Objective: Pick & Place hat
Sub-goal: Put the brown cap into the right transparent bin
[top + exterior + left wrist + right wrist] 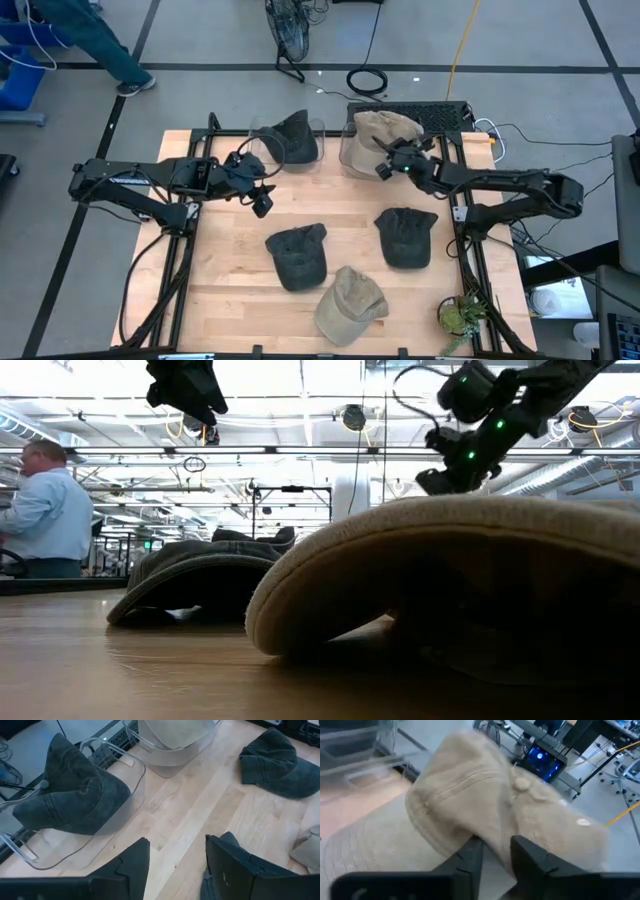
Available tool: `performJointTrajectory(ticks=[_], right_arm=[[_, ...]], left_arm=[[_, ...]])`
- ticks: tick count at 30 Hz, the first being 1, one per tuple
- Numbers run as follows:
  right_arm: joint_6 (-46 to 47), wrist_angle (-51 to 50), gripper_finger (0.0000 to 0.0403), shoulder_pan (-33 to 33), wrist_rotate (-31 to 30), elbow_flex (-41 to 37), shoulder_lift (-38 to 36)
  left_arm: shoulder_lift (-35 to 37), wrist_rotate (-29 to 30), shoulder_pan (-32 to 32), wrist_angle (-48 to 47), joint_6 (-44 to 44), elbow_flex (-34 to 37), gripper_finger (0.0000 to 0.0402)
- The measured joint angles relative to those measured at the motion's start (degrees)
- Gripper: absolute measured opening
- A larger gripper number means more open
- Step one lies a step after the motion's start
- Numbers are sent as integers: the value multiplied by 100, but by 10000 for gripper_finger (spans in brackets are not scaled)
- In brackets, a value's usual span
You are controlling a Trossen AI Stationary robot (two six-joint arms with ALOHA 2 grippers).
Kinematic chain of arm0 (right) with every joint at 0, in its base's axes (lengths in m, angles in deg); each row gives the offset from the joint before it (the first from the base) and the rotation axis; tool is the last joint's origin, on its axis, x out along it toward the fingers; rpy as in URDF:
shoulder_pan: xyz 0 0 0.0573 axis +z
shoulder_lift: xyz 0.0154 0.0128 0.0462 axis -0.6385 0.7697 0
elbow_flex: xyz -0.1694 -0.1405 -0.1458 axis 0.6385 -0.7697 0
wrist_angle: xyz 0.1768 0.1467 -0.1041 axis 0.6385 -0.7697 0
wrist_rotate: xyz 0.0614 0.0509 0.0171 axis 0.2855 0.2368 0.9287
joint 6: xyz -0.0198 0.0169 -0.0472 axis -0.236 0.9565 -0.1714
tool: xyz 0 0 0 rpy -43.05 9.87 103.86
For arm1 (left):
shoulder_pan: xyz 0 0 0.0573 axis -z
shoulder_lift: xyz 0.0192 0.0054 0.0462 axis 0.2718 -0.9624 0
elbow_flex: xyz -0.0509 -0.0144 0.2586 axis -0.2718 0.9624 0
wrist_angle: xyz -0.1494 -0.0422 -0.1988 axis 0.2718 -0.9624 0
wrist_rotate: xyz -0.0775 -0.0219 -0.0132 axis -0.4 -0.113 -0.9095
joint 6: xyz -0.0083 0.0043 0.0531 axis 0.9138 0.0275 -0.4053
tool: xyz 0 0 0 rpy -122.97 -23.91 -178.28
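Looming nearest the low camera, a tan cap (pixel 450 575) is lying brim-down on the wooden table (pixel 230 300), its soft cloth sagging and its curved brim holding shape. On the table's clock face seen from above, it is sitting at about 6 o'clock, with two dark caps (pixel 297 256) lying nearer the centre. At 1 o'clock, the right gripper (pixel 392 160) is hovering over a second tan hat (pixel 385 127) piled in a clear bin (pixel 350 155); its fingers are standing narrowly apart against the crown fabric, and whether they are pinching cloth cannot be told. The left gripper (pixel 262 203), fingers (pixel 132 867) moderately spread and holding nothing, is hanging at 10 o'clock beside another clear bin (pixel 135 775) holding a dark cap (pixel 70 792). These hats are looking light, floppy and unbreakable; the stiff brim or a gathered fold of crown is likely offering the surest hold. A person (pixel 45 510) is standing in the brightly lit workshop beyond the table, and a small potted plant (pixel 462 315) is occupying the 5 o'clock corner.
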Motion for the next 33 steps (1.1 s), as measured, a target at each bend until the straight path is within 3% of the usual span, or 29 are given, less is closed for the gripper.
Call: performJointTrajectory(ticks=[4, 7, 10, 15, 18, 22, 33], right_arm=[[-90, 15, 153, 0, -3, 0, -472], [-68, 83, 183, 0, 424, 0, -815], [244, 83, 187, 21, 878, 0, -1074], [368, 107, 131, 78, 2630, 2, -1231], [419, 4, 76, 78, 3233, 2, -1098], [578, -126, 10, 77, 3552, 2, -760], [419, -1637, 2, 99, 3507, 1155, 419]], left_arm=[[0, 0, 0, 20, -15, 1, 196], [0, 0, 0, 31, -15, -2, 196], [0, 0, 0, 35, -16, 0, 196], [0, 0, 0, 39, -15, -2, 196], [0, 2, 0, 41, -17, -1, 196], [0, 2, 0, 45, -19, -1, 196], [0, 2, 0, 46, 90, 1, 196]])
